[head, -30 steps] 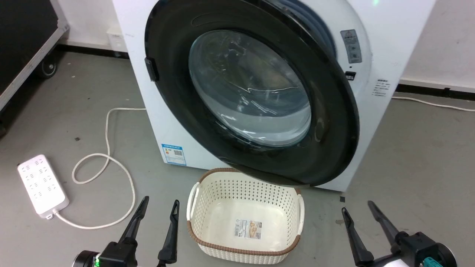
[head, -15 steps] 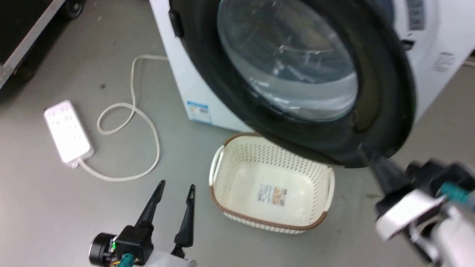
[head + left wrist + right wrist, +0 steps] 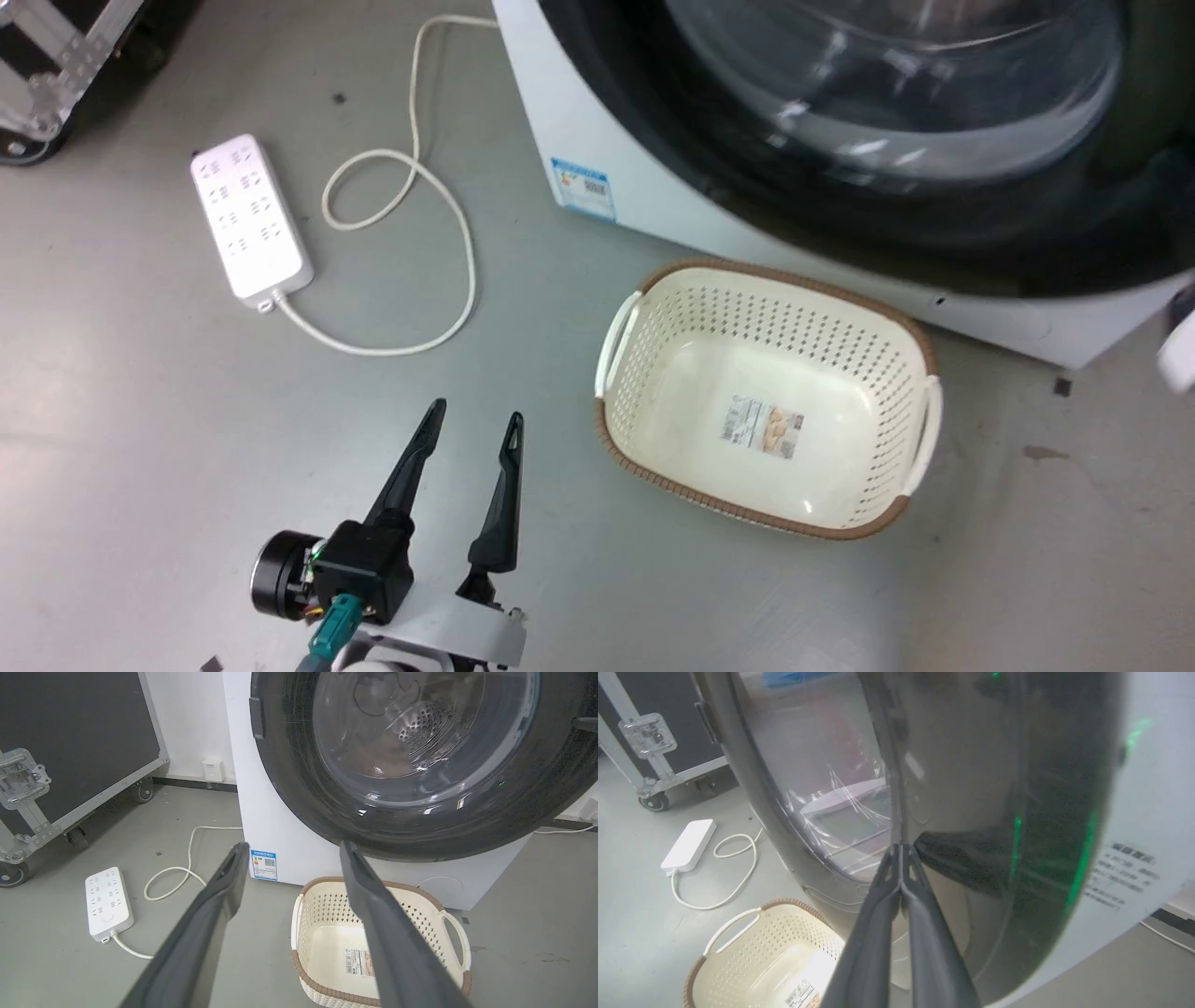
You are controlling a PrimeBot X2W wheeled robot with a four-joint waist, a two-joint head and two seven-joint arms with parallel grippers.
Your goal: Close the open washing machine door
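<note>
Door: the large round washing machine door (image 3: 299, 798), with a glossy black rim and a bulging clear glass window, is standing partly open, angled off the machine's front; its lower rim is hanging above the far edge of the basket.
Machine: the white boxy front-loading washing machine (image 3: 252, 812) is standing on the grey floor, a blue label (image 3: 583, 187) showing at its lower corner.
Right gripper: the right gripper (image 3: 901, 848) is holding its two dark fingers pressed together, tips meeting against the door where the glass joins the black rim.
Left gripper: the left gripper (image 3: 475, 413) is hovering low over the floor with fingers spread apart, gripping nothing, just beside the basket.
Basket: the cream perforated plastic basket (image 3: 709, 308) with a brown woven rim is sitting before the machine.
Power strip: the white multi-socket power strip (image 3: 250, 217) is lying well apart, its white cable (image 3: 412, 103) looping towards the machine.
Case: the black metal-edged flight case (image 3: 70, 732) is resting on castors.
</note>
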